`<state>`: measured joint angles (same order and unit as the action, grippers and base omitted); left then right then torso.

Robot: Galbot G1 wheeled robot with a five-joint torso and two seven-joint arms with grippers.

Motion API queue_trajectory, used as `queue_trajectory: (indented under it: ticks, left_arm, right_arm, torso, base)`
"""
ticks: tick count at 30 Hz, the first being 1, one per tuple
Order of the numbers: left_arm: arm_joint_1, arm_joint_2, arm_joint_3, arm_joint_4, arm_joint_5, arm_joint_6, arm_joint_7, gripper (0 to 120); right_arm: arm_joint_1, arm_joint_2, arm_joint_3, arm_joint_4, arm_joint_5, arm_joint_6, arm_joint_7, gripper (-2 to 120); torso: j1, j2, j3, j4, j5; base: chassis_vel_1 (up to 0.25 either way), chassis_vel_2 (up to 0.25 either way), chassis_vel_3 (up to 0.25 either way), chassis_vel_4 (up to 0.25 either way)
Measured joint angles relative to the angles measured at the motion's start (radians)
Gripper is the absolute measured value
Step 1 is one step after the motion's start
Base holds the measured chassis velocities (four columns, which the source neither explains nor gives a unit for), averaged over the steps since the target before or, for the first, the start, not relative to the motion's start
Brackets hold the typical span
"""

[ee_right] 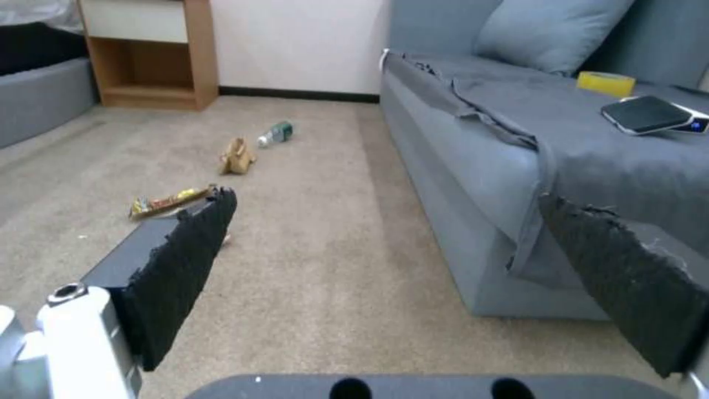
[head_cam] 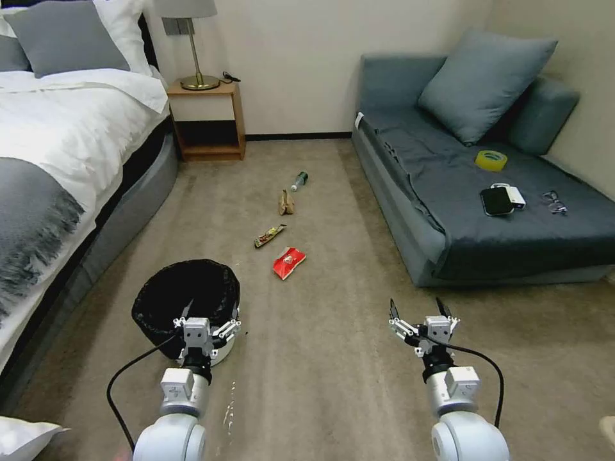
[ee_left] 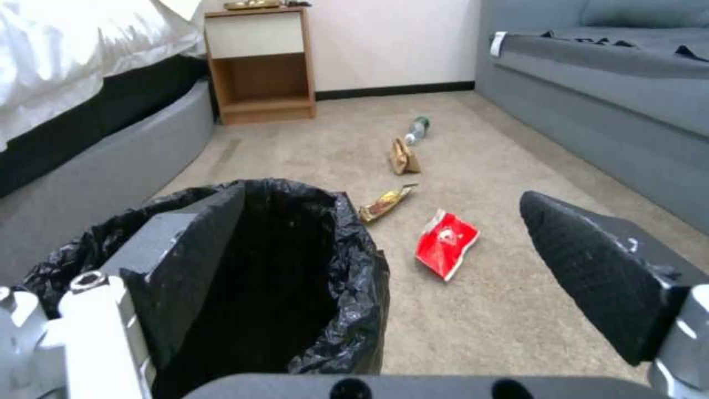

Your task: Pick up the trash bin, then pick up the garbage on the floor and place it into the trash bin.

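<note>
The left pincer (head_cam: 208, 328), spread apart, hovers above the trash bin's near rim; the right pincer (head_cam: 423, 310) gapes over carpet between bed (head_cam: 70, 141) and sofa (head_cam: 487, 192).

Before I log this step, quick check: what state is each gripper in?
Left gripper: open, at the near rim of the trash bin, not yet clamped.
Right gripper: open, holding nothing, above bare carpet.

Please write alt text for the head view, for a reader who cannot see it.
The open left gripper is at the near rim of the bin, while the open right gripper hovers over bare carpet. Beyond them a red packet, candy wrapper, paper bag and bottle lie in a line between bed and sofa.
</note>
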<state>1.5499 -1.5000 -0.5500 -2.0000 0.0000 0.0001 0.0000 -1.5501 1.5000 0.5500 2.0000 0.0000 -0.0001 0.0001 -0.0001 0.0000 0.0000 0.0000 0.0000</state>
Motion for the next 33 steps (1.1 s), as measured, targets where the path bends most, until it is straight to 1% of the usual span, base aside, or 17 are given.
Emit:
queue_trajectory:
  ticks: [33]
  left_arm:
    - [0.000,0.000,0.000,0.000,0.000,0.000,0.000,100]
  right_arm:
    - [0.000,0.000,0.000,0.000,0.000,0.000,0.000,100]
  torso:
    - [0.000,0.000,0.000,0.0000,0.0000]
  base:
    - [0.000,0.000,0.000,0.000]
